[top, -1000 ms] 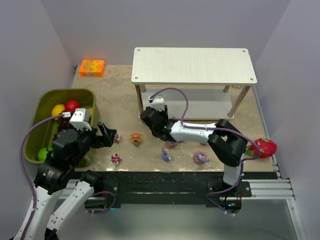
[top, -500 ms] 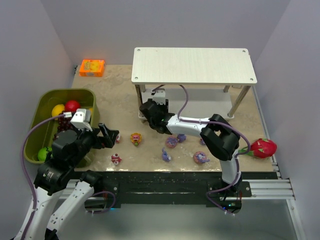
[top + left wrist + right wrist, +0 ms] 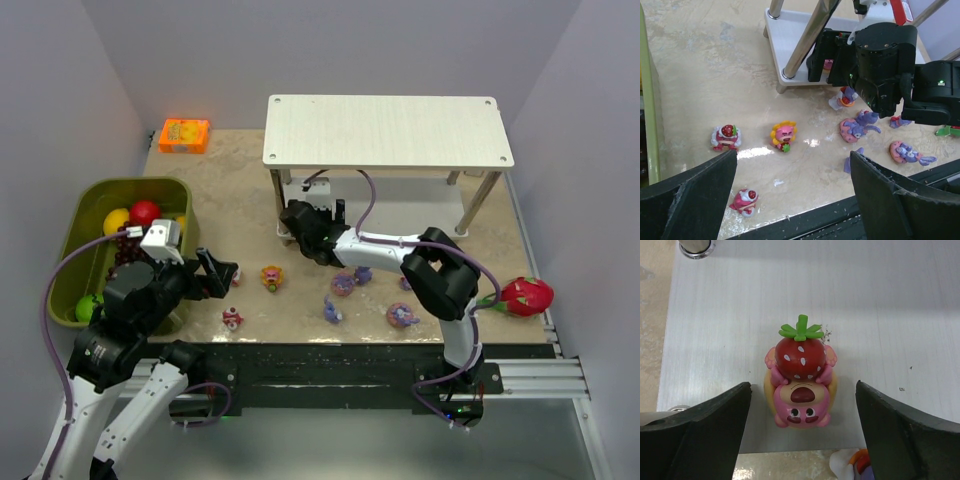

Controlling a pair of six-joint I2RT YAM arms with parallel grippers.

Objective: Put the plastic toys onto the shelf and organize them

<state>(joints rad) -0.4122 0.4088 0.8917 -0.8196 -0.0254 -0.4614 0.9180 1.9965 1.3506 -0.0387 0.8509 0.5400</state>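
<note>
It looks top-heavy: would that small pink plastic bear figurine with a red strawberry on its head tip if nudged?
The glossy pink bear figurine looks rigid and light, perhaps slippery. Its red strawberry, wide as the head, may topple it on the white shelf board.

We see the desk (image 3: 700, 75) as a glossy, marbled beige surface that throws back light. The shelf (image 3: 390, 130) has a matt top board of pale wood grain; its lower board (image 3: 865, 300) looks white with a fine brushed texture, and its legs (image 3: 807, 37) are polished metal. The strawberry-topped toy (image 3: 800, 385) is smooth, shiny plastic, like the bunny toys (image 3: 857, 127) on the desk. The fingers (image 3: 695, 200) of the left pincer (image 3: 793, 156) look matt black with rough, frayed edges. The bin (image 3: 135, 184) is smooth olive plastic.
</note>
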